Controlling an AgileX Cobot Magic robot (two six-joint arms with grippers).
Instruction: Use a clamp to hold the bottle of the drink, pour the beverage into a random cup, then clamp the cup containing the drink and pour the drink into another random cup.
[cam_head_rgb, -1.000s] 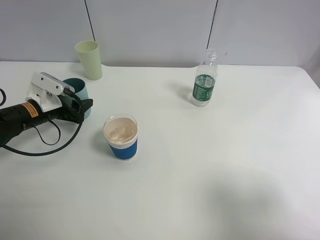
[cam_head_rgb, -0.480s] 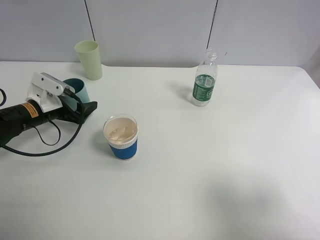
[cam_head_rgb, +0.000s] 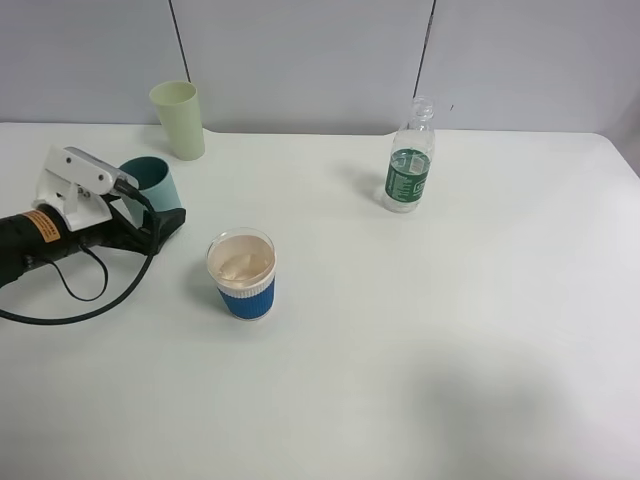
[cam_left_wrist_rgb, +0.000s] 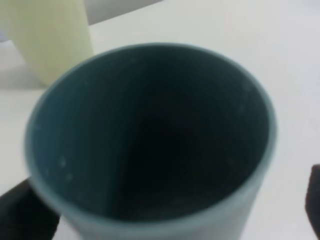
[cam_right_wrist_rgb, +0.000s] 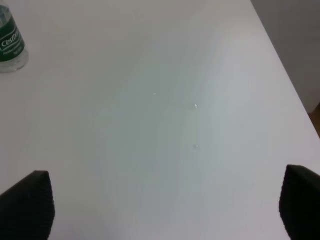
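teal tumbler (cam_left_wrist_rgb: 150, 140) upright, dusty blue-green wall, darker inside, left hand (cam_head_rgb: 160, 215) spread beside it, right hand (cam_right_wrist_rgb: 160, 210) spread

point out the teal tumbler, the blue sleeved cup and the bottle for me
teal tumbler (cam_head_rgb: 158, 182), exterior high view, on its outer wall
blue sleeved cup (cam_head_rgb: 247, 298), exterior high view, on the ribbed sleeve
bottle (cam_head_rgb: 407, 177), exterior high view, on the green label

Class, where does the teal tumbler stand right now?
In the exterior high view, the teal tumbler stands upright at the table's left, just before the pale green tumbler.
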